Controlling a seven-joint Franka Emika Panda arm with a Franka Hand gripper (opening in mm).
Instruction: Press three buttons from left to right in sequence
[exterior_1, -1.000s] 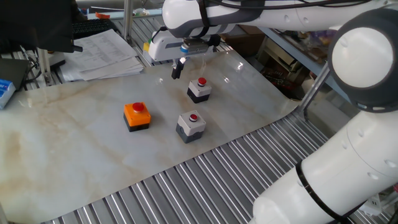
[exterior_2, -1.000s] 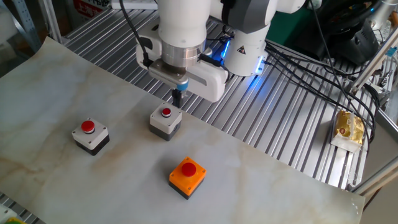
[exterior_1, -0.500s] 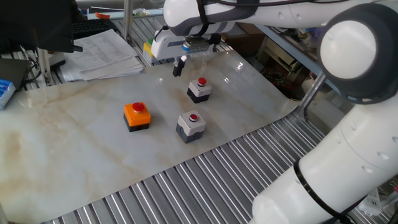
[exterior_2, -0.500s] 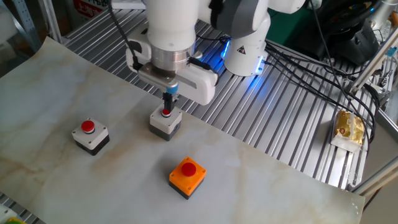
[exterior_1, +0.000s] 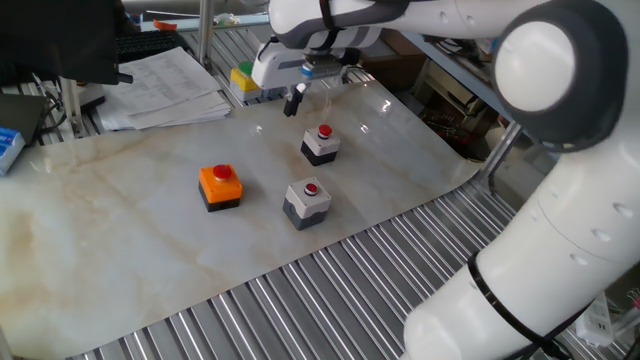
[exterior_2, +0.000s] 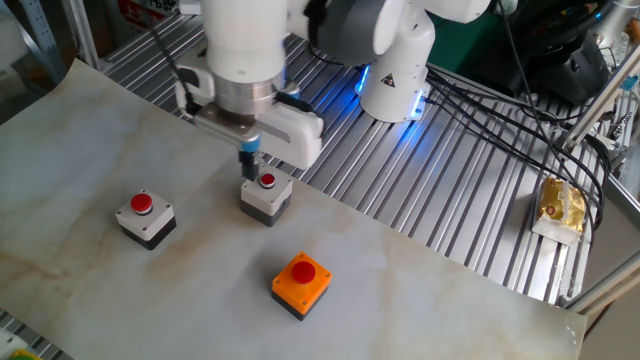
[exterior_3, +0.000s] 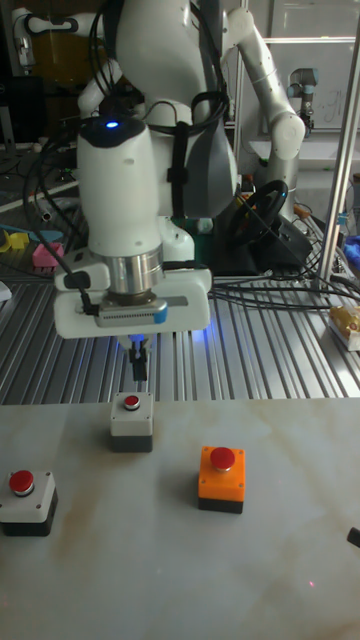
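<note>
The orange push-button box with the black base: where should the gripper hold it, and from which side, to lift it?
Grip the orange push-button box by two opposite flat side walls of its square body, coming straight down from above. It stands upright and apart from the other boxes. The fingers should straddle the raised red button, which looks too small to hold.

Whether the gripper (exterior_2: 249, 163) has any gap between its fingertips is too small to tell in all three views. Behind the gripper in one fixed view, a yellow box (exterior_1: 243, 79) is half hidden by the arm's wrist. The tall fixed view's right edge cuts off a dark object (exterior_3: 354, 537) on the desk (exterior_3: 180, 580).
</note>
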